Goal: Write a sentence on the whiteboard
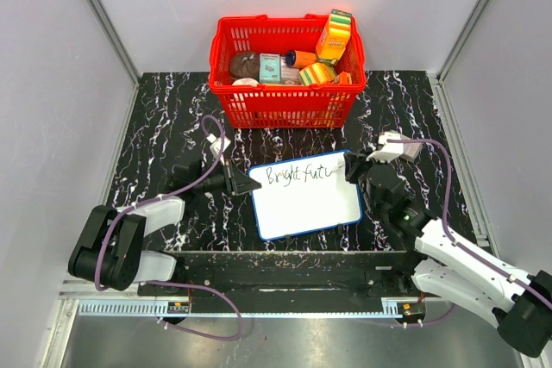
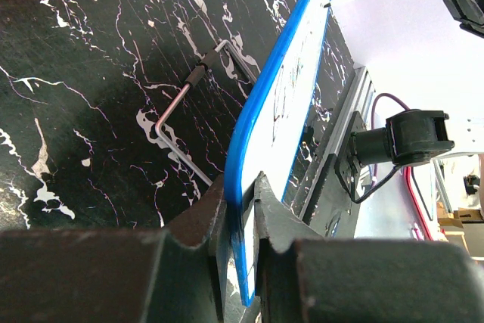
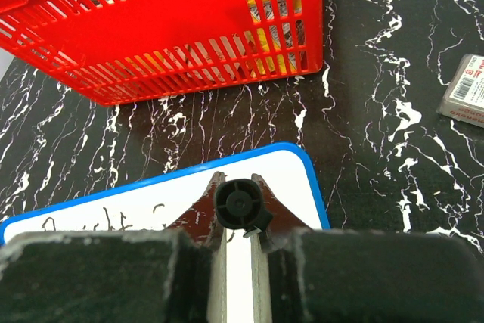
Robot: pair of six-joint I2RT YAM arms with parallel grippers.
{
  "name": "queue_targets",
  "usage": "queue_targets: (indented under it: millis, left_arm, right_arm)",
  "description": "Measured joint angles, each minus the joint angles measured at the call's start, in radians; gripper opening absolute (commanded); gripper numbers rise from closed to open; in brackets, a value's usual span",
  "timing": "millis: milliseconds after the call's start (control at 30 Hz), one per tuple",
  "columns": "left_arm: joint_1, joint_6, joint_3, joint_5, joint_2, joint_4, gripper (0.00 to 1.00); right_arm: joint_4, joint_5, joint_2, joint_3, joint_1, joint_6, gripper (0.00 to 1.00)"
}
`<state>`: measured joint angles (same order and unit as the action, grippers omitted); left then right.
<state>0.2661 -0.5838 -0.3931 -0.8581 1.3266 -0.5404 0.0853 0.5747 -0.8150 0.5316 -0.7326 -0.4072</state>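
The whiteboard (image 1: 306, 204), white with a thin blue rim, lies in the middle of the black marbled table, in front of the red basket. The sentence (image 1: 297, 174) runs along its top edge in black and reads "Bright futu". My left gripper (image 1: 244, 185) is shut on the board's left edge; in the left wrist view the blue rim (image 2: 280, 88) runs up from between its jaws (image 2: 243, 202). My right gripper (image 1: 354, 165) hangs over the board's top right corner, shut on a black marker (image 3: 240, 206) seen end-on. The whiteboard (image 3: 295, 175) and some lettering (image 3: 113, 221) show under it.
The red basket (image 1: 289, 58) full of grocery packs stands at the back, close behind the board (image 3: 174, 28). A small grey box (image 3: 465, 92) lies on the table to the right. A bent metal wire (image 2: 181, 104) rests under the board.
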Motion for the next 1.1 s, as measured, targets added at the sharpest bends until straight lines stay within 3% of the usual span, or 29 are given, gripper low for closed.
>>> queue_targets:
  millis: [1100]
  left_arm:
    - [-0.001,0.0,0.0,-0.002,0.004,-0.004,0.0]
  right_arm:
    - [0.016,-0.001,0.011,-0.012,0.002,0.001,0.0]
